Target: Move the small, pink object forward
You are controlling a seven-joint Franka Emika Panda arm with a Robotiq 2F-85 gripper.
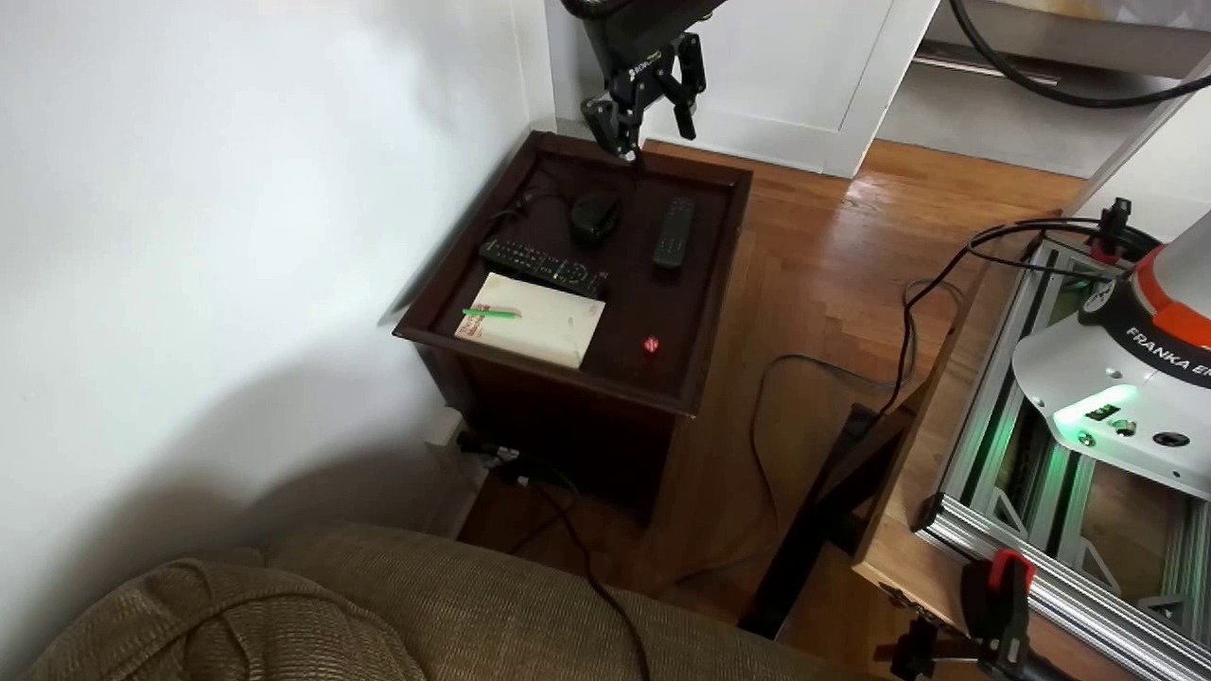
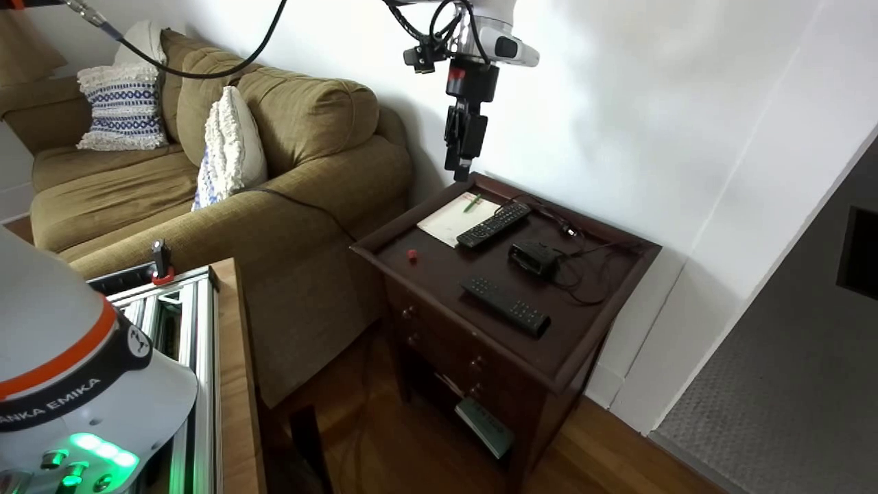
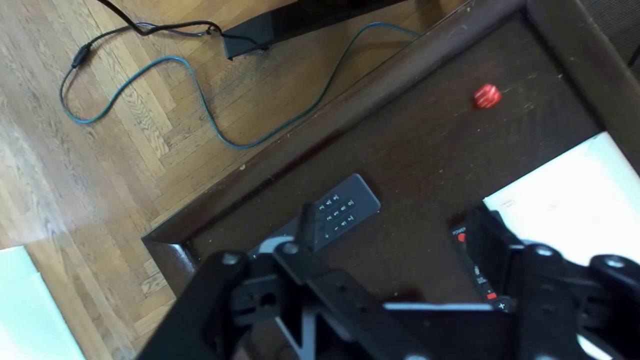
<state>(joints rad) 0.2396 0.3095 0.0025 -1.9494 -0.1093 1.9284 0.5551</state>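
The claw [image 1: 658, 145] is spread wide and holds nothing. The little pink thing [image 1: 651, 346] sits on the dark table [image 1: 653, 298], near the pale paper [image 1: 558, 331]. Get right above the little pink thing before dipping slowly.

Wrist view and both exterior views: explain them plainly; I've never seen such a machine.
The machine is a robot arm with a white base. The exterior views look on from outside it; the wrist view looks down from the arm's end, past the jaws. Those hang open above a dark side table, holding nothing. On it lie the small pinkish-red object to be moved, a black remote, a second remote, a pale sheet with a thin green stick on it, and a boxy black device.
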